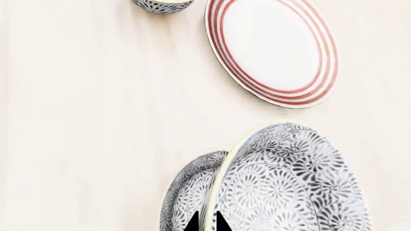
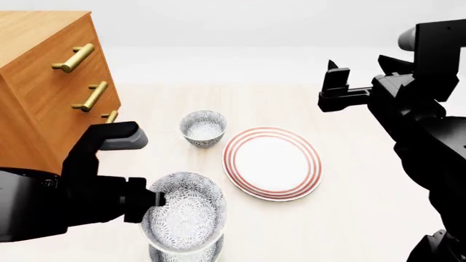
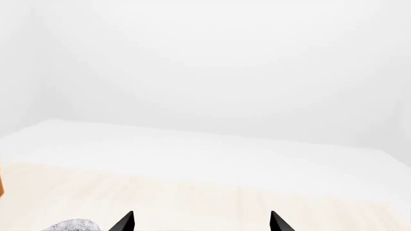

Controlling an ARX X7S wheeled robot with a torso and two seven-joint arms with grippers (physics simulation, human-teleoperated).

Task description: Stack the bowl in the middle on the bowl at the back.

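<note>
The bowl in the middle [image 2: 183, 210] hangs tilted above the table, and my left gripper [image 2: 158, 200] is shut on its rim. In the left wrist view that bowl [image 1: 289, 183] fills the near part, with my left gripper [image 1: 205, 224] closed over its pale rim. A third, identical bowl [image 2: 185, 252] [image 1: 186, 185] sits on the table beneath it. The bowl at the back [image 2: 203, 127] [image 1: 162, 5] stands upright farther off, beside the plate. My right gripper [image 2: 335, 90] [image 3: 200, 224] is raised at the right, open and empty.
A wide white plate with red rings [image 2: 272, 162] [image 1: 271, 50] lies to the right of the bowls. A wooden drawer cabinet with brass handles [image 2: 43, 82] stands at the left, close to my left arm. The light wooden tabletop [image 2: 350, 207] stretches to the right.
</note>
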